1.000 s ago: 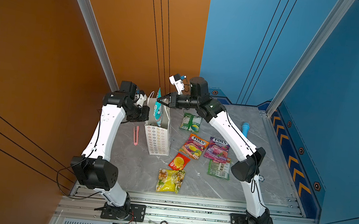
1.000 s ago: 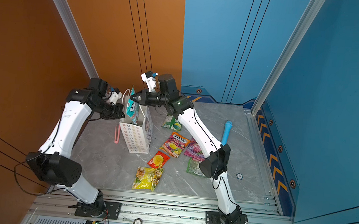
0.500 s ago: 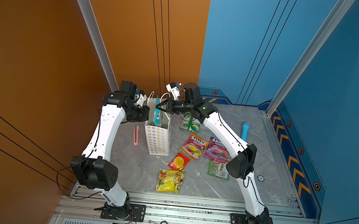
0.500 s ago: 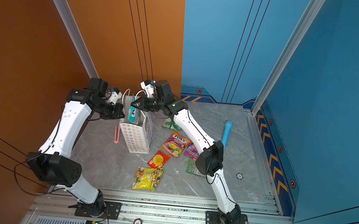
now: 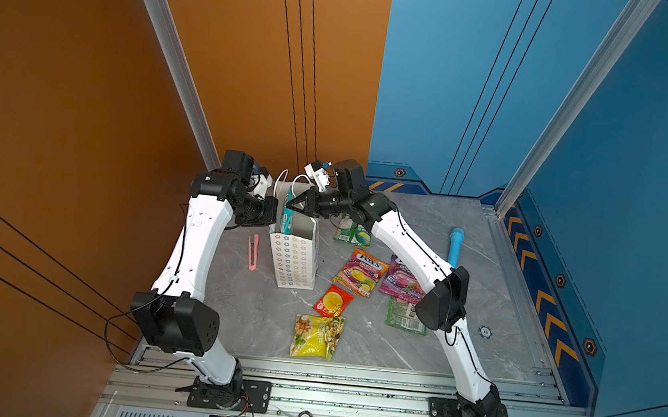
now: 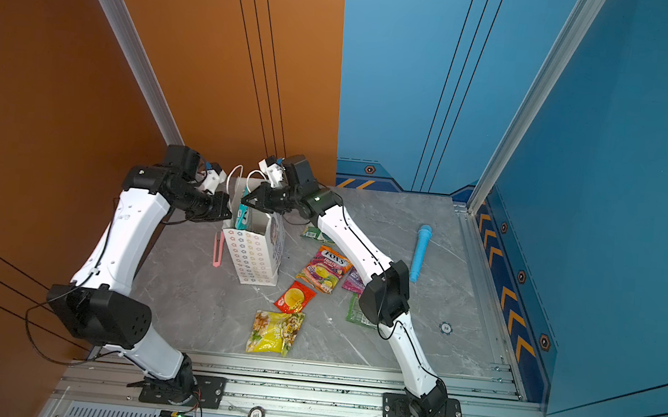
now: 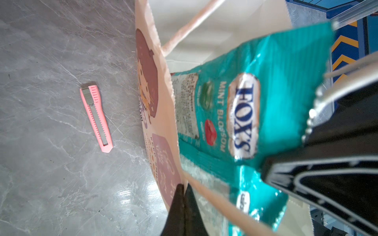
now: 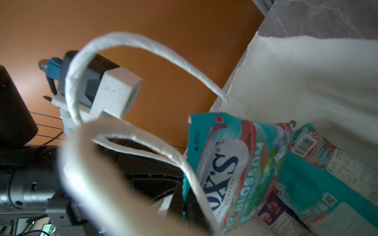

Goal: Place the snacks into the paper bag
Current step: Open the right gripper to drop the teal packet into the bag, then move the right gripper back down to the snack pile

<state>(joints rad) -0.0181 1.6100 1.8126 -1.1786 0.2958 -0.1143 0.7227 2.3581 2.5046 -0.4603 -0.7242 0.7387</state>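
The white paper bag (image 5: 294, 256) (image 6: 254, 258) stands upright at the table's left-middle. My left gripper (image 7: 183, 189) (image 5: 275, 212) is shut on its left rim, holding the mouth wide. My right gripper (image 5: 290, 206) (image 8: 185, 194) reaches over the mouth, between the cord handles. It is starting to open at the top edge of a teal FOX'S snack packet (image 7: 245, 114) (image 8: 235, 163) (image 6: 242, 217) that hangs mostly inside the bag. More packets lie at the bag's bottom (image 8: 327, 183). Several snacks lie on the table: orange (image 5: 361, 273), purple (image 5: 402, 281), red (image 5: 334, 301), yellow (image 5: 316, 336) and green (image 5: 353, 232).
A pink box cutter (image 5: 253, 252) (image 7: 96, 118) lies left of the bag. A light blue cylinder (image 5: 455, 246) lies at the far right. The right arm's elbow (image 5: 440, 299) hangs over a green packet (image 5: 403, 314). Walls close in the back and both sides.
My right gripper has come down and leftward, lowering the teal packet from above the bag's mouth into it. The left gripper and the bag have stayed put.
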